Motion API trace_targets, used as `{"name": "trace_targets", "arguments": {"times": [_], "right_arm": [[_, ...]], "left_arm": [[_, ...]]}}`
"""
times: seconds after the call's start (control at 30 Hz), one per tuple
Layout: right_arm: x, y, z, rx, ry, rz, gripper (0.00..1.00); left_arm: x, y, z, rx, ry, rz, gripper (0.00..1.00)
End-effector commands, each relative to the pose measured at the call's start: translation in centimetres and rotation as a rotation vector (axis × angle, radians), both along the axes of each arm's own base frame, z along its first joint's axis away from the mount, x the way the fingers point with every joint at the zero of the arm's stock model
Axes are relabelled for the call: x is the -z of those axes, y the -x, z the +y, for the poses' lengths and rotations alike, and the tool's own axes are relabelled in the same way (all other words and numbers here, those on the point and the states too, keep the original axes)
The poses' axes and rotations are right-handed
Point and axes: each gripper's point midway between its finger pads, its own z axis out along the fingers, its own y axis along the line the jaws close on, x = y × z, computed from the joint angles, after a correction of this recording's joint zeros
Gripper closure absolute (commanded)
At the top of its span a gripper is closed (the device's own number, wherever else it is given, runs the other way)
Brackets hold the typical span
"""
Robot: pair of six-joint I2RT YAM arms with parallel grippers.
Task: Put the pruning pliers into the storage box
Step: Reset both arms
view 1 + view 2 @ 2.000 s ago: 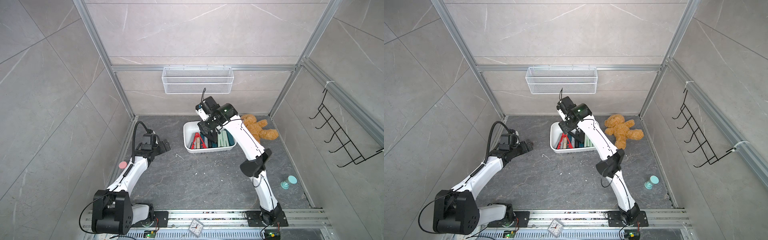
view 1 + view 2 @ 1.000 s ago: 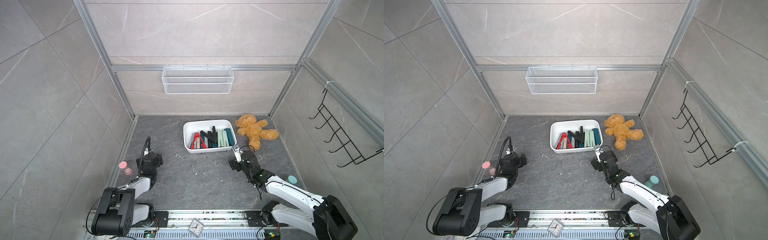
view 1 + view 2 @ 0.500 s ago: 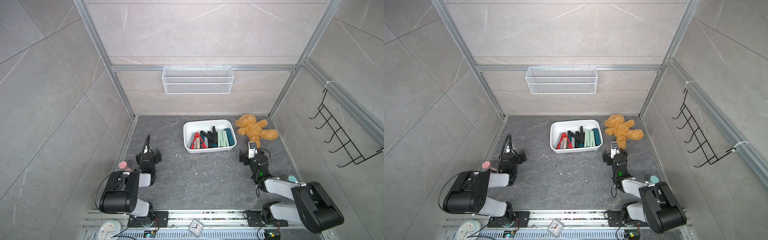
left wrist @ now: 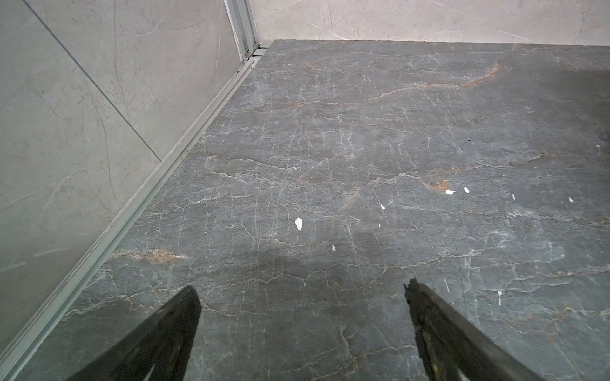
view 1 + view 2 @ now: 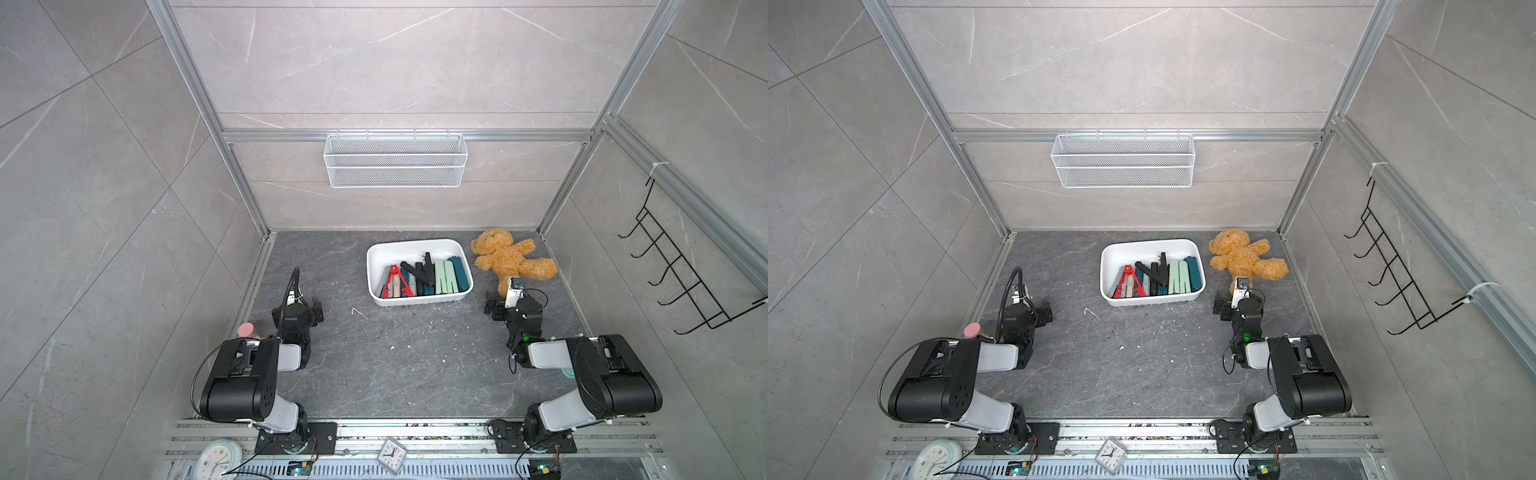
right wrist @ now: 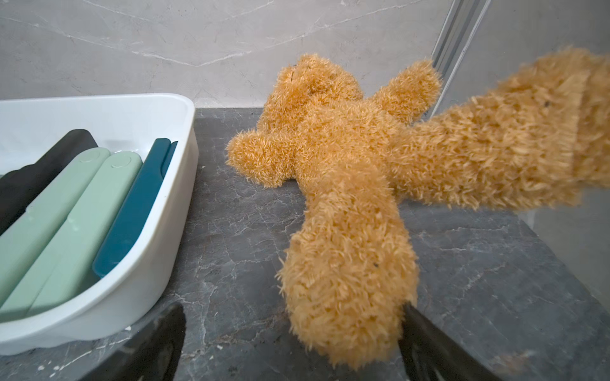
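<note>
Far centre of floor: storage box (image 5: 419,245) held all visible pruning pliers (image 5: 428,276), packed side by side; none seen loose on floor. Two seconds before, right arm reached over box; since then both arms folded back toward near rail. Right gripper (image 6: 292,310) jaws spread wide, empty, low beside teddy bear (image 5: 507,257), its leg lying between them, ungrasped. Left gripper (image 4: 302,287) likewise spread, empty, over bare floor by left wall. Judgement: task looked finished, arms parked.
</note>
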Motion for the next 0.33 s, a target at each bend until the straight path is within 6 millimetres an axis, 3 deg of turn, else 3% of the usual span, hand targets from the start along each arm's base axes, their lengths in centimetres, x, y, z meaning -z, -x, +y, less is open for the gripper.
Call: {"name": "trace_targets", "arguments": {"times": [0.0, 0.3], "right_arm": [[-0.06, -0.14, 0.2, -0.005, -0.024, -0.001, 0.0], [-0.09, -0.24, 0.18, -0.005, -0.024, -0.001, 0.0]], "left_arm": [[-1.7, -1.09, -0.03, 0.004, 0.011, -0.06, 0.0], [-1.73, -1.09, -0.04, 0.004, 0.011, -0.062, 0.0]]}}
